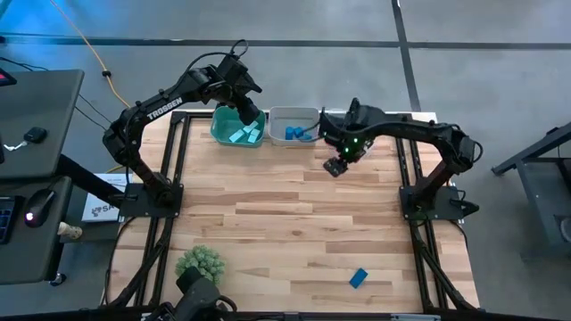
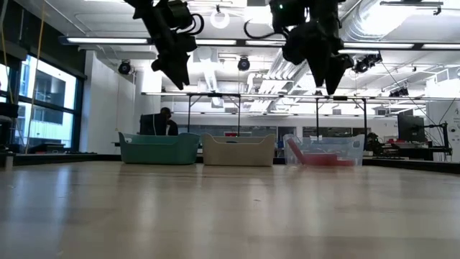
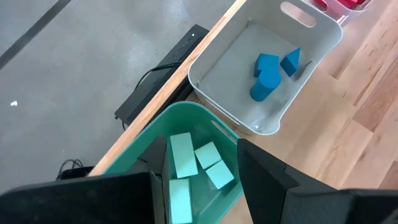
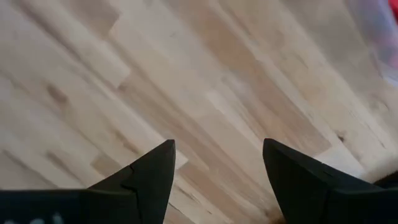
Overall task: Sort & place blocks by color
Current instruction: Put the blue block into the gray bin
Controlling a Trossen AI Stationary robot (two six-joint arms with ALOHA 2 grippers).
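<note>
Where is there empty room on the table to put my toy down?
The wide wooden middle of the table is bare, between the bins at the far edge and the blue block and green spiky ball near the front. It is crowded by the teal bin and white bin, where both arms hang.

Wooden table [image 1: 294, 223] — bins [image 1: 293, 116], blue block [image 1: 358, 278], green ball [image 1: 200, 262]

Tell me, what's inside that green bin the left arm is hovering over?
The teal bin holds four light teal blocks, lying loose on its floor. The left gripper hangs above, empty, its fingers hiding part of the bin's floor.
</note>
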